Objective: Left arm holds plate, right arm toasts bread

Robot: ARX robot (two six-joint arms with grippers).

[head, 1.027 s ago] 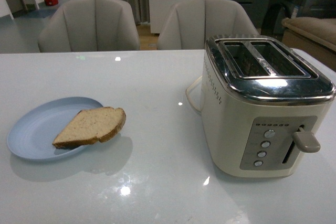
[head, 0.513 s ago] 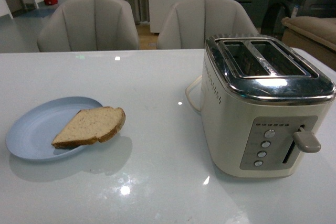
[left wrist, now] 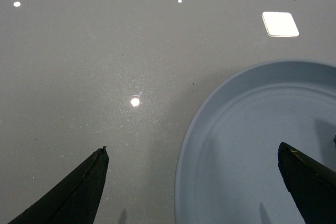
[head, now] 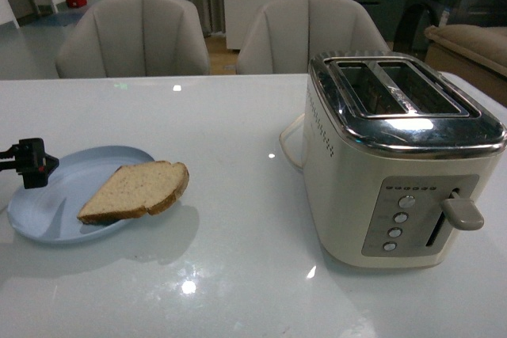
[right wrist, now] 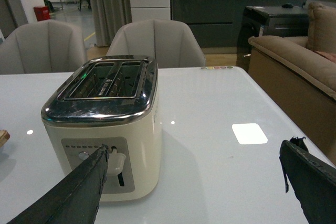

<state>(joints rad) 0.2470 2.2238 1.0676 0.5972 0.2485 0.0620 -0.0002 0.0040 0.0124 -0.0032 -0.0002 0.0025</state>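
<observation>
Left gripper (head: 30, 164) at the plate's (head: 47, 207) left rim, jaws apart. Wrist view: one finger (left wrist: 310, 182) over the plate's inside, the other (left wrist: 73, 198) over bare table (left wrist: 105, 51) — straddling the rim, not closed on it. Judged: set there to pinch the rim and steady the plate while the bread is lifted.

Bread (head: 135, 190) lies flat on the plate's right side, crust end overhanging the rim toward the toaster (head: 380, 172). Untouched.

Right gripper (right wrist: 194, 187) not in front view. Its wrist view shows jaws wide apart, empty, facing the toaster's control side, well apart from the bread.

Toaster upright on the table's right, both slots (head: 396, 89) empty, lever (head: 462, 213) up. Judged: ready to load.

In the way — the toaster body and its lever sit close to the right arm's likely route across to the bread. A pale cord (head: 289, 144) loops out behind the toaster.

Beyond the table: two grey chairs (head: 135, 37), a sofa (head: 475, 45) far right. None of these interferes.
</observation>
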